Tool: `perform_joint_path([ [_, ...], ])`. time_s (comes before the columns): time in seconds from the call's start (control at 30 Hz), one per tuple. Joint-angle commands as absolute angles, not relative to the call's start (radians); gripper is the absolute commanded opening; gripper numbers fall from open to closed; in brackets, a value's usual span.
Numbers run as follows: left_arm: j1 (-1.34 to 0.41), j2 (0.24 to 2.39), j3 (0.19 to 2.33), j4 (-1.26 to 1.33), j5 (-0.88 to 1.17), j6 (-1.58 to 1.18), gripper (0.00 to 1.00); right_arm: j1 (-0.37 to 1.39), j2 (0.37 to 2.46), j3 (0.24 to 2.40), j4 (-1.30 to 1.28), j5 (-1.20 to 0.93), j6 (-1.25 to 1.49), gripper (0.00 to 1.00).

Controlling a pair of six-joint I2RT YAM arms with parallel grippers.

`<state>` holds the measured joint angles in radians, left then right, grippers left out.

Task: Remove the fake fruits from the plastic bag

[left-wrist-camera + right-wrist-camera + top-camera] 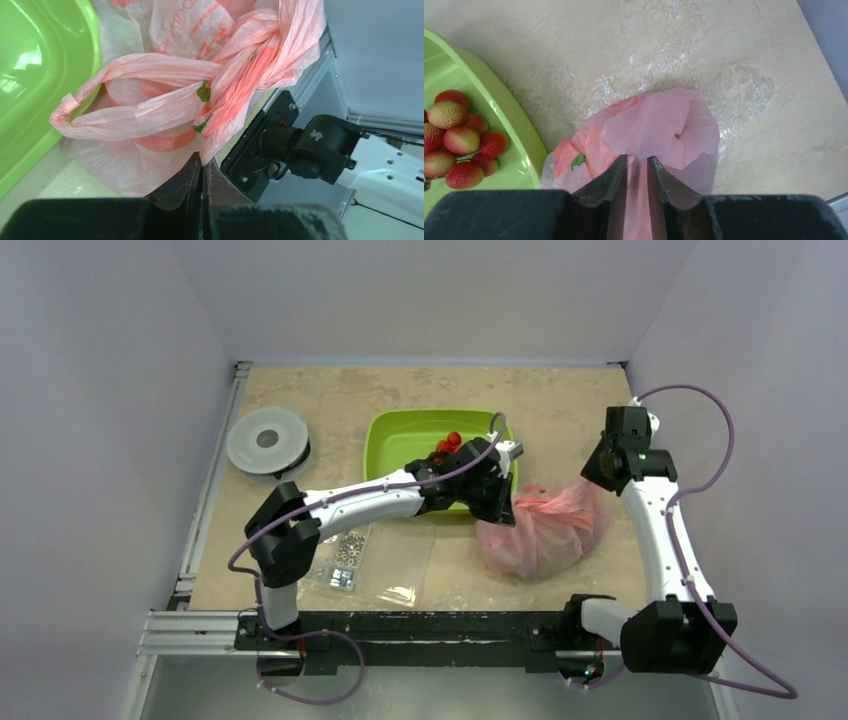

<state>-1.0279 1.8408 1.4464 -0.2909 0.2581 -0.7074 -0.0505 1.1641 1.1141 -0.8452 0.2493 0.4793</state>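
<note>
With the right gripper (638, 161) slightly open, the left gripper pinches the plastic bag (545, 538), its red lettering illegible

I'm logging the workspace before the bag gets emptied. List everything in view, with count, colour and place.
plastic bag: one, translucent pink, bulging, on the table right of the tray
fake fruits: several out, red, in the tray; whatever is inside the bag cannot be counted
tray: one, lime green, centre of the table
spool: one, grey, far left of the table
screw box: one, clear, near left, beside the left arm
table: one, beige
left gripper: black, shut, bag film pinched at its tips
right gripper: black, slightly open, pink bag film between its fingers
</note>
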Motion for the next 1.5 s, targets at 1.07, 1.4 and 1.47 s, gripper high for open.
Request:
perform_joint_path([
  [1.07,-1.026,1.92,1.498,-0.222,0.277,-0.725,0.0,-0.05,0.864,0.858,-0.775,-0.061,0.691,0.11],
  [1.4,-1.027,1.834,1.487,-0.318,0.202,-0.638,0.51,-0.051,0.926,0.956,-0.768,-0.129,0.497,0.0],
  [1.47,-1.025,1.837,1.529,-0.332,0.206,-0.616,0.63,-0.05,0.918,0.954,-0.765,-0.139,0.488,0.0],
])
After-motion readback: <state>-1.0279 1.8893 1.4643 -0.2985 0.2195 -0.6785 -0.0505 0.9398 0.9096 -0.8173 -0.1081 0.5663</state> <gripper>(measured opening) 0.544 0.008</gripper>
